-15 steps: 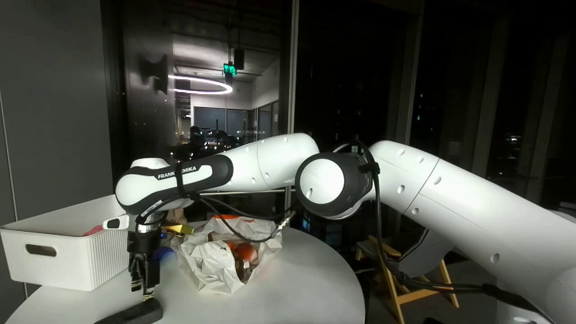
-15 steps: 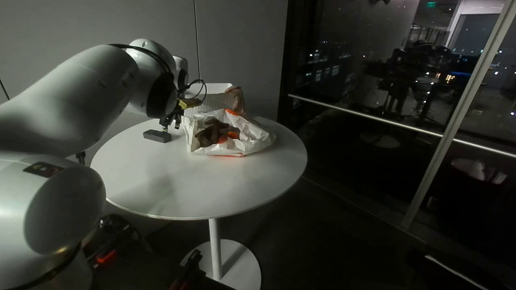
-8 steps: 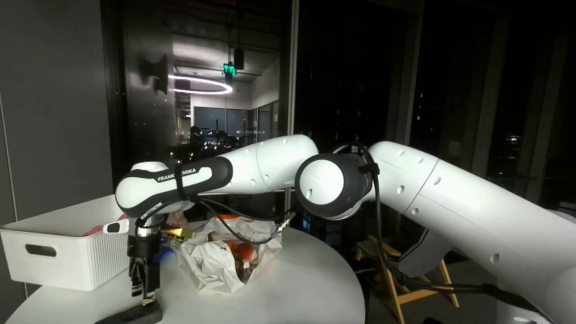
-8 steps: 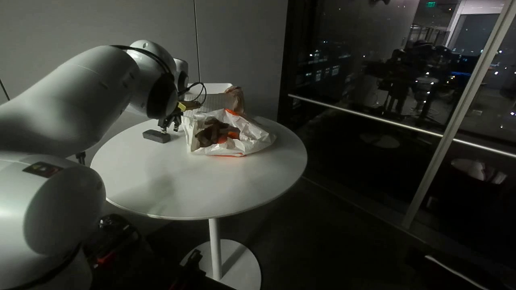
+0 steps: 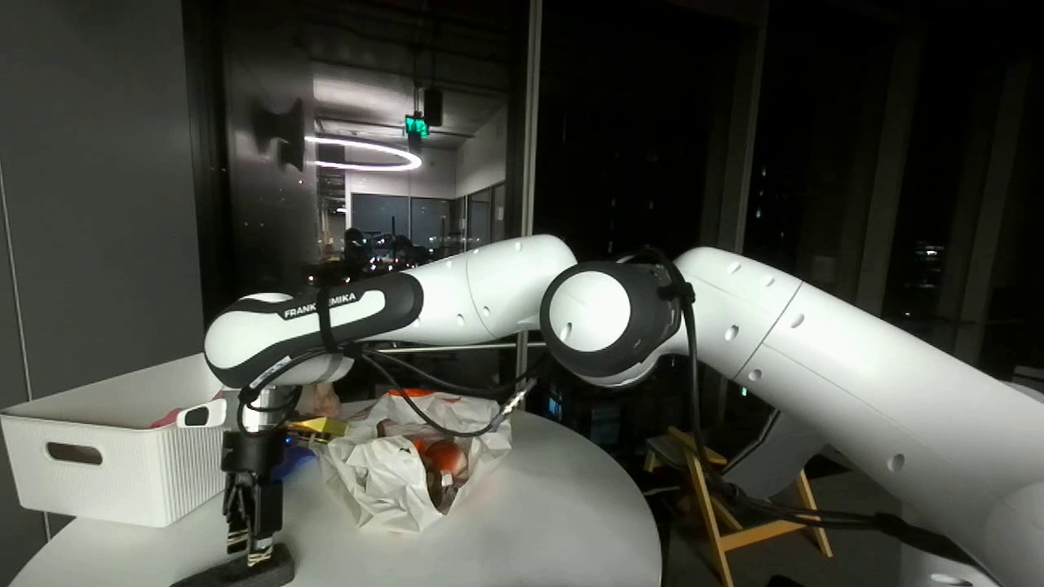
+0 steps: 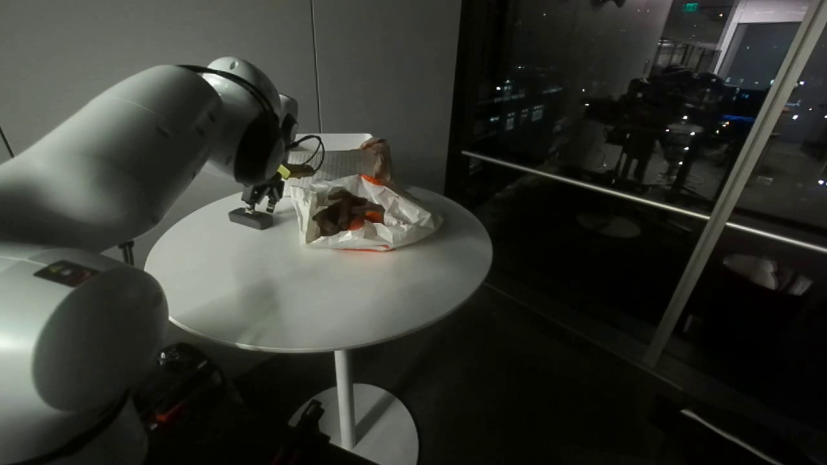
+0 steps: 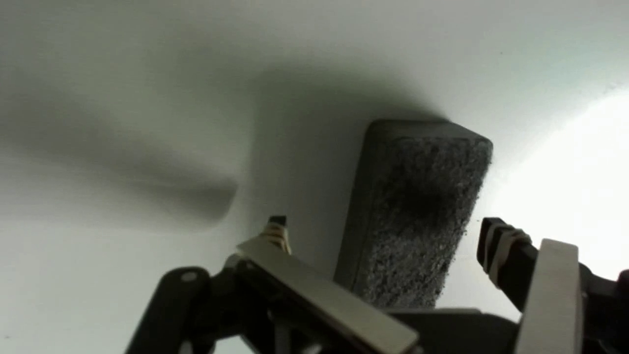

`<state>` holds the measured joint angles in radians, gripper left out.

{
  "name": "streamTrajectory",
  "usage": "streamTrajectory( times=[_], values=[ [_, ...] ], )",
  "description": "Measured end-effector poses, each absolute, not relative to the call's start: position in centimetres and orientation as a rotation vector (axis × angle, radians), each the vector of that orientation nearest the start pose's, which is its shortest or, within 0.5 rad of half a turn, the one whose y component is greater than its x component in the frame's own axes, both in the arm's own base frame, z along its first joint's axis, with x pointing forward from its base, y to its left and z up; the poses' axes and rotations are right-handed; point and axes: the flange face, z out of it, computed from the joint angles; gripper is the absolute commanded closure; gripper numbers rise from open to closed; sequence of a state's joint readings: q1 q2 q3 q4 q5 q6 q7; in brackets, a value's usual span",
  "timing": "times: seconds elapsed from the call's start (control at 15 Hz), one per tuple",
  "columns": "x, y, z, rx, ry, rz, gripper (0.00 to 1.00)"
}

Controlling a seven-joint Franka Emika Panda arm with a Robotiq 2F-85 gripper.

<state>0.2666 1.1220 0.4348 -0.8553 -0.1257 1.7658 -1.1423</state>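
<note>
A dark grey block with a rough, felt-like top (image 7: 417, 236) lies on the white round table. It looks like a whiteboard eraser and also shows in both exterior views (image 5: 245, 572) (image 6: 251, 219). My gripper (image 7: 385, 226) is open, with one fingertip on each side of the block in the wrist view and gaps between fingers and block. Its fingertips are wrapped in pale bands. In both exterior views the gripper (image 5: 248, 550) (image 6: 260, 208) points down, low over the block. Whether a fingertip touches the block or the table I cannot tell.
A crumpled white bag (image 5: 383, 481) with brown and orange contents stands on the table (image 6: 310, 297) beside the gripper. A white ribbed basket (image 5: 90, 473) with a pink thing inside stands behind. A blue thing (image 5: 295, 463) lies between basket and bag. Windows stand behind.
My gripper has moved to the left in both exterior views, and now sits more squarely over the block. The block, bag and basket have not moved.
</note>
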Motion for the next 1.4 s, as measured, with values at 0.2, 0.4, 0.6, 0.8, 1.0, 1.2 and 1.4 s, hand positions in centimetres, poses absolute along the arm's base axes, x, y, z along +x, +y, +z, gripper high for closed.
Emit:
streamTrajectory(
  times=[0.2, 0.4, 0.6, 0.8, 1.0, 1.2, 1.4],
  values=[
    [66.8, 37.8, 22.8, 2.303, 2.593, -0.146, 0.0],
    [66.0, 37.3, 21.1, 2.323, 2.606, -0.203, 0.27],
    [66.1, 37.0, 19.7, 2.332, 2.587, -0.161, 0.51],
    [66.2, 36.9, 19.6, 2.321, 2.567, -0.094, 0.62],
    [66.5, 36.5, 20.2, 2.292, 2.52, -0.004, 0.63],
    [67.4, 35.0, 21.8, 2.289, 2.409, 0.177, 0.63],
    [68.3, 32.2, 25.0, 2.302, 2.243, 0.38, 0.63]
  ],
)
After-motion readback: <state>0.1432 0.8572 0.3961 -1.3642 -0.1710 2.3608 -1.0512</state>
